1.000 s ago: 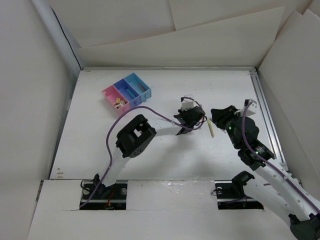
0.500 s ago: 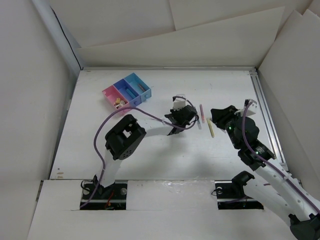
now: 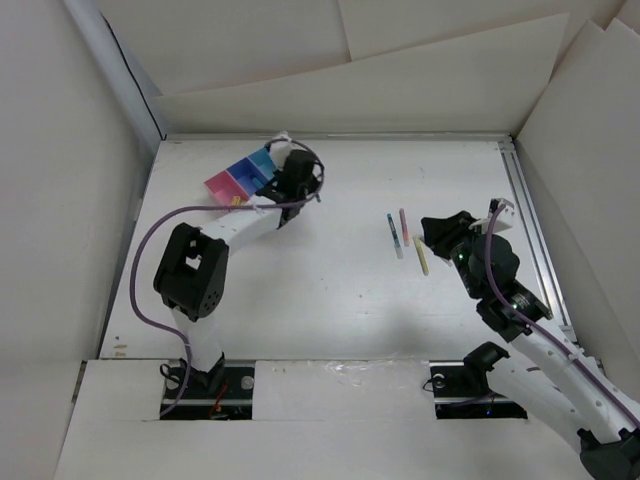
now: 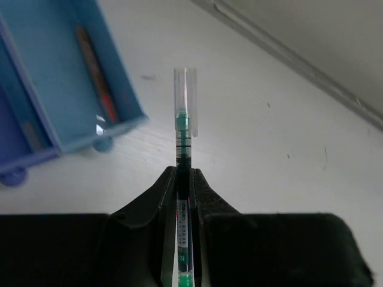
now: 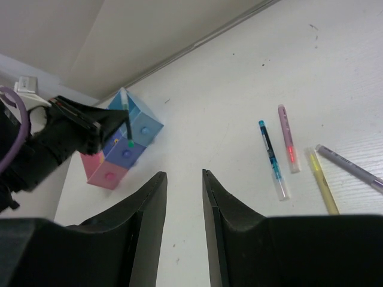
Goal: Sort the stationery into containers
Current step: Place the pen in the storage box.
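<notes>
Nearest: right claw, jaws partly apart with nothing between them, hanging over the white table close to the loose stock. Loose stock, unsorted, lying flat and roughly side by side: teal pen, pink pen, yellow pen and, at the frame edge, purple pen — four pieces left to bin, as far as the views show. Farther off: left claw, clamped on a green pen with a clear cap. The pen juts forward past the fingertips, held above the table just beside the light blue bin and not yet inside it. Farthest: three joined bins in a row — light blue, dark blue bin, pink bin. Contents seen: one orange-striped pen in the light blue bin; a blue stick in the dark blue; a small yellowish bit at the pink bin's near end. Judged progress: partly done, one delivery in hand, drop pending. Writing: a small printed label on the green pen's barrel, too small to read; no other brand or lettering visible.
</notes>
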Action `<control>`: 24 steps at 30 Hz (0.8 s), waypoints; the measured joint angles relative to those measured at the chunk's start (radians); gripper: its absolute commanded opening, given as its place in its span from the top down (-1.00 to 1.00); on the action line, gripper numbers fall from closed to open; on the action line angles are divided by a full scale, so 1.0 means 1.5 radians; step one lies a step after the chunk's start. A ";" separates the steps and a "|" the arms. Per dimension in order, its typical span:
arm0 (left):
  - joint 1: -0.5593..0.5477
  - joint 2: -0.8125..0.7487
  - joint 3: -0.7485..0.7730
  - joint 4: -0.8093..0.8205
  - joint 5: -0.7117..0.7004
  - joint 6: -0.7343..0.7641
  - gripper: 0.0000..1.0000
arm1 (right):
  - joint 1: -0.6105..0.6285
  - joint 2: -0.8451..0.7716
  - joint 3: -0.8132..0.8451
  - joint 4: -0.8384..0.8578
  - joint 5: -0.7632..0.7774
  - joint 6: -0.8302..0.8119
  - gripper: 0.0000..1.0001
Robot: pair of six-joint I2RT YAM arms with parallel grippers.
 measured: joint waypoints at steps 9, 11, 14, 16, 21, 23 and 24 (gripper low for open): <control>0.181 0.079 0.145 -0.040 0.032 -0.015 1.00 | 0.000 0.009 0.000 0.000 -0.008 0.000 0.27; 0.193 0.102 0.166 -0.051 0.035 -0.015 1.00 | 0.000 0.011 0.000 0.000 -0.009 0.000 0.27; 0.200 0.135 0.190 -0.076 0.029 -0.014 1.00 | 0.000 0.016 0.000 0.000 -0.009 0.000 0.27; 0.200 0.151 0.197 -0.089 0.025 -0.013 0.89 | 0.000 0.019 0.000 0.000 -0.011 0.000 0.27; 0.199 0.168 0.198 -0.105 0.015 -0.009 0.75 | 0.000 0.020 0.000 0.001 -0.012 0.000 0.25; 0.200 0.171 0.198 -0.107 0.010 -0.004 0.45 | 0.000 0.020 0.000 0.000 -0.013 0.000 0.25; 0.200 0.171 0.198 -0.109 0.008 -0.001 0.36 | 0.000 0.020 0.000 0.001 -0.013 0.000 0.25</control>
